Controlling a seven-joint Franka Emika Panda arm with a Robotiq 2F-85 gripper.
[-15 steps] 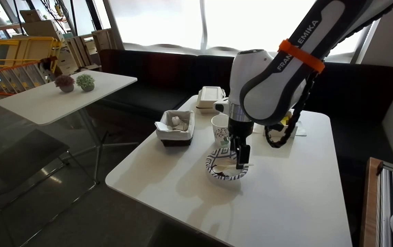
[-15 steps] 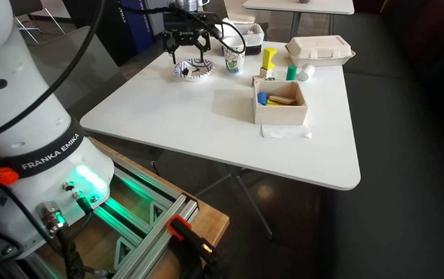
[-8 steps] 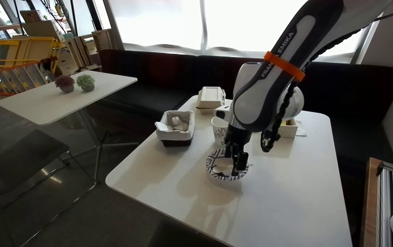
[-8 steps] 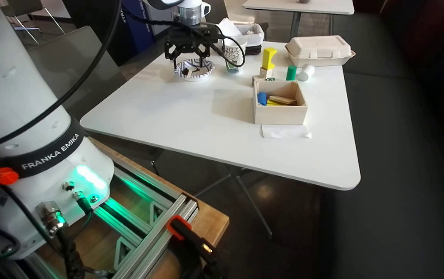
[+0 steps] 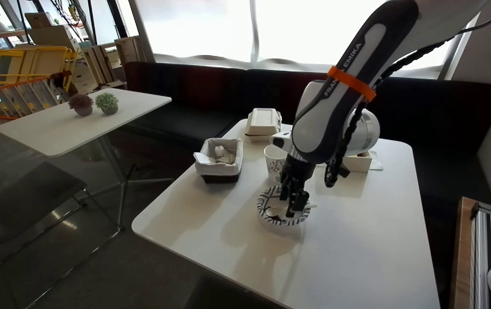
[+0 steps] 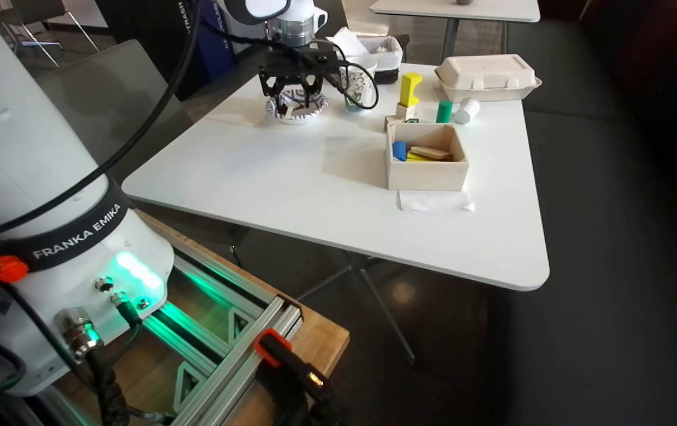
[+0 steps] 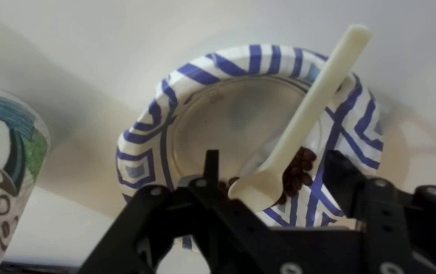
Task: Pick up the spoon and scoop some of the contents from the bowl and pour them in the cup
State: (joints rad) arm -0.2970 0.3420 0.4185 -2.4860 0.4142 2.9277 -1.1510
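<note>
A pale cream spoon [image 7: 303, 114] leans in the bowl [image 7: 138, 169], which has a blue-and-white patterned rim. Its handle crosses that rim, and its scoop end rests among the contents, dark brown beans [image 7: 297, 173]. My gripper [image 7: 273, 161] is low over the bowl, its jaws apart on either side of the spoon, with gaps to both fingers. In both exterior views the gripper [image 5: 293, 206] covers part of the bowl. Beside the bowl stands the cup [image 7: 6, 152], a paper one printed with swirls and green; its inside is hidden from the wrist view.
A lined basket [image 5: 221, 159] and a takeout box [image 5: 263, 122] stand beyond the cup. An open wooden box [image 6: 427, 174] holds blocks, with a yellow block [image 6: 410, 89], a green cylinder [image 6: 444, 111] and a white cylinder [image 6: 467, 110] behind it. A napkin [image 6: 436, 200] lies near.
My gripper has come down toward the bowl and turned somewhat. Its fingers have drawn closer together. The spoon, bowl and cup have stayed in place.
</note>
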